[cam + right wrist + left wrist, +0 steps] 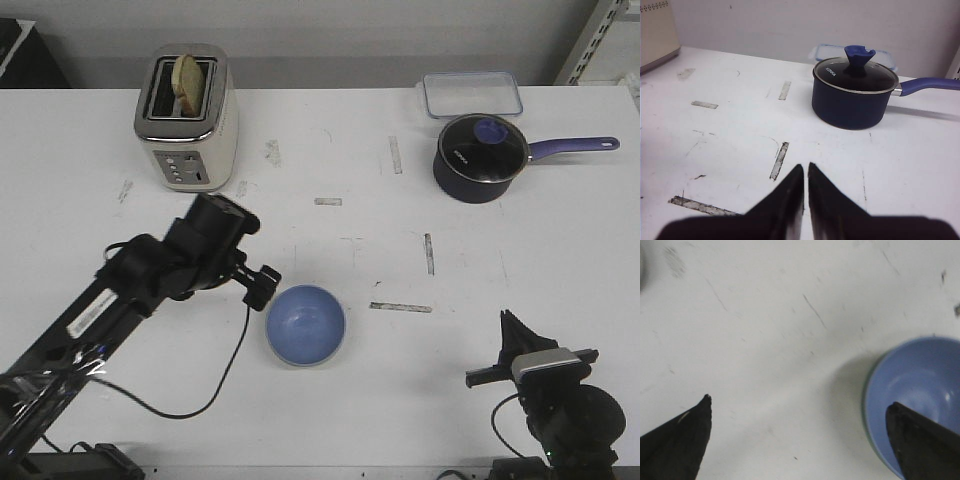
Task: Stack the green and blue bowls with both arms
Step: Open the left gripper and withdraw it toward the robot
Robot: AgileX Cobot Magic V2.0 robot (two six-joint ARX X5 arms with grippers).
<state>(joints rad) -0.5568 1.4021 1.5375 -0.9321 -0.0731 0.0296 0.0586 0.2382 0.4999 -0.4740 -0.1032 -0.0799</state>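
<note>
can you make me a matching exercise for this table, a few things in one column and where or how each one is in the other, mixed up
Things:
1. pale cream two-slot toaster
2. dark blue saucepan with glass lid and purple handle
3. light periwinkle blue round bowl
4. right gripper

Place or state:
A. fingers shut, holding nothing
B. far left of the white table, a slice of bread in one slot
C. near middle of the table, beside the open left gripper
D. far right, just in front of a clear plastic container

Pairs: 1-B, 2-D, 3-C, 4-A
</note>
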